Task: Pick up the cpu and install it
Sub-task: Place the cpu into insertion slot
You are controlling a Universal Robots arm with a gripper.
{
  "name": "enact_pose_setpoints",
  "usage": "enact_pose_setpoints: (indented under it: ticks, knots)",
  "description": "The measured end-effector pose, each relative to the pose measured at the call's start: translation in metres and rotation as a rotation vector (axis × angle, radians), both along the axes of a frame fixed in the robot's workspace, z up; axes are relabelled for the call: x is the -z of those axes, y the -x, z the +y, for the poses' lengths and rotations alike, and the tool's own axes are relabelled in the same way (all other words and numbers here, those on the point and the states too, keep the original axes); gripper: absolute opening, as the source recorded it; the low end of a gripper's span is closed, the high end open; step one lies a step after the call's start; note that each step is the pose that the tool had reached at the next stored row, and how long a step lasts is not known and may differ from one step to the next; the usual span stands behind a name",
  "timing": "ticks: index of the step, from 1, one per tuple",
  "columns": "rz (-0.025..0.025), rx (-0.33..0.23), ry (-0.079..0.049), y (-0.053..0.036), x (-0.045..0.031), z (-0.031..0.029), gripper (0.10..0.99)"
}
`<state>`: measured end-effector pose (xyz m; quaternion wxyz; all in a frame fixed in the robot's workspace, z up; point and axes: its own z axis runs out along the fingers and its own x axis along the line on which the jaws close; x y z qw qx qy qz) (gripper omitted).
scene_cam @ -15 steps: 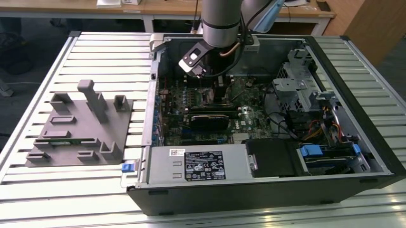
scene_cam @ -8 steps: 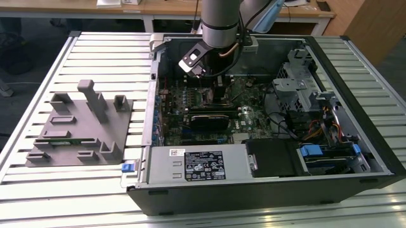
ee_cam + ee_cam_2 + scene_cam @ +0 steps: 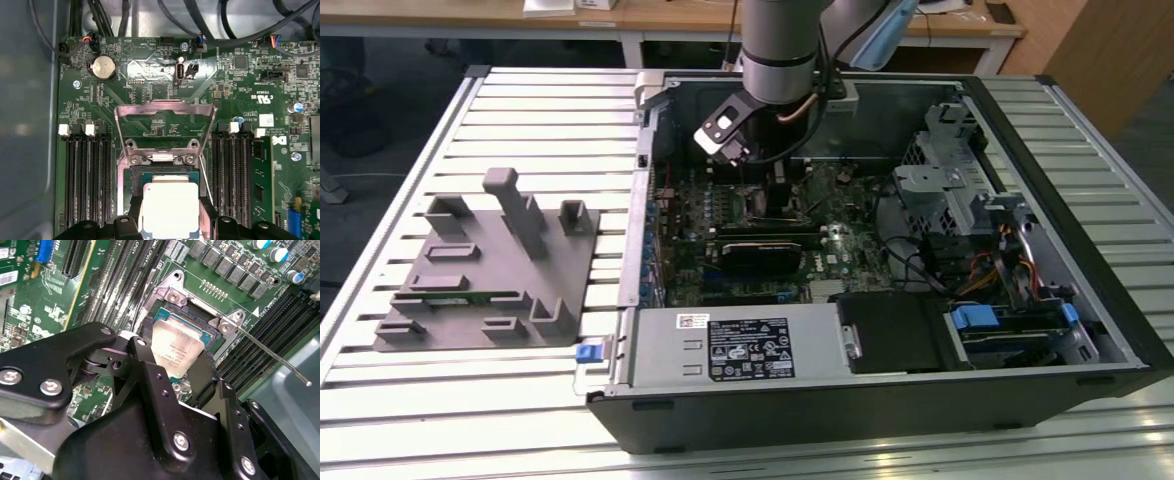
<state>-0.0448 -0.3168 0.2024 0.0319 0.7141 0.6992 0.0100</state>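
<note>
Your arm (image 3: 781, 40) comes down from 12 o'clock in the exterior view into an open black computer case (image 3: 1121, 330). The case lies on its side on a slatted metal surface (image 3: 454, 420).

The jaws are clamped on the cpu (image 3: 180, 347), with 1 black finger (image 3: 145, 347) against each of 2 opposite edges. In both wrist views the cpu (image 3: 170, 207) is a silvery square on a green base. It hangs level, directly over the open socket (image 3: 172, 292) on the green motherboard (image 3: 720, 215). You cannot tell whether it already touches the socket floor. Faint dark print crosses the cpu's metal top.

The socket's metal load plate (image 3: 165, 120) stands swung up, and its thin lever (image 3: 270, 352) sticks out to one side, unlatched. Black memory slots (image 3: 82, 180) run along both sides of the socket. A round coin battery (image 3: 104, 66) sits near the board's edge. Small white lettering is scattered across the board.

In the exterior view, a black-and-white label (image 3: 747, 345) lies on a metal box at 6 o'clock inside the case. A smaller white sticker with a red mark (image 3: 692, 320) is just beside that label. A grey moulded tray (image 3: 467, 290) rests on the surface at 9 o'clock from the case, well apart from the arm. A blue clip (image 3: 591, 352) sits at the case's outer edge, at about 7 o'clock.
</note>
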Motion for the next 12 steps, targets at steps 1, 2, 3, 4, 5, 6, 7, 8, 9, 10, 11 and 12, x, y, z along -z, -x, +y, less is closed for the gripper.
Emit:
enact_pose_setpoints:
  ticks: [1,2,3,4,5,6,7,8,9,10,11,12]
  knots:
    - [-0.0001,0.000,0.000,0.0000,0.0011,0.0006,0.533]
    - [-0.0001,0.000,0.000,0.0000,0.0021,0.0010,0.533]
    - [0.0000,0.000,0.000,0.0000,0.0031,0.0013,0.533]
    - [0.0000,0.000,0.000,0.0000,0.0040,0.0017,0.533]
    - [-0.0001,0.000,0.000,0.0000,0.0048,0.0021,0.533]
    - [0.0000,0.000,0.000,0.0000,0.0055,0.0025,0.533]
    - [-0.0001,0.000,0.000,0.0000,0.0059,0.0027,0.533]
    - [0.0000,0.000,0.000,0.0000,0.0063,0.0030,0.533]
    - [-0.0001,0.000,0.000,0.0000,0.0067,0.0032,0.533]
    - [0.0000,0.000,0.000,0.0000,0.0071,0.0033,0.533]
    - [0.0001,0.000,0.000,0.0000,0.0072,0.0033,0.533]
    - [0.0001,0.000,0.000,0.0000,0.0072,0.0033,0.533]
